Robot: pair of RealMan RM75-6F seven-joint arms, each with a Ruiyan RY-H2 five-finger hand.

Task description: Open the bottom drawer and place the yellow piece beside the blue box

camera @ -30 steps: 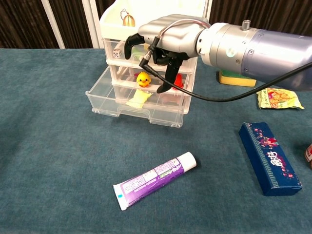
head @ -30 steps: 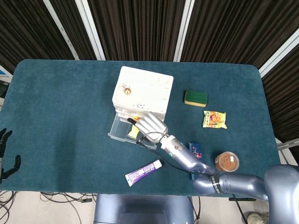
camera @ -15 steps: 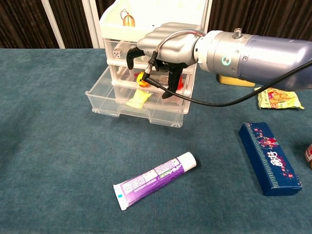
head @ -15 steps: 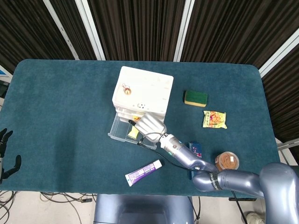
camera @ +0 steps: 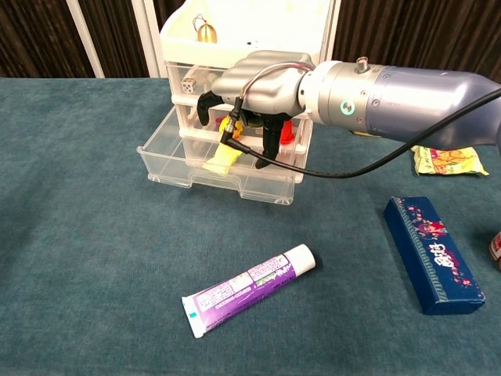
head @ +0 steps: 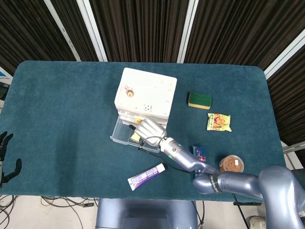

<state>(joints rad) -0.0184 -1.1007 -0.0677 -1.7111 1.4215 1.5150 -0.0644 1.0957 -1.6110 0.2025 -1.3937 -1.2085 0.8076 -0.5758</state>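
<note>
right hand [camera: 254, 86] over open bottom drawer [camera: 168, 160], fingers apart, above yellow piece [camera: 222, 160]

Teal-covered table [head: 66, 105] with a white drawer unit [head: 145, 93] roughly in the middle. Right of it: green sponge [head: 199, 100], snack packet [head: 218, 122], brown-lidded jar [head: 231, 165]. In front of it, a purple tube [camera: 247, 289] and blue box [camera: 432, 252].

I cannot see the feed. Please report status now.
Right hand over open bottom drawer, fingers down, holding nothing. Yellow piece lies in drawer. Left hand idle at table edge. Blue box clear.
</note>
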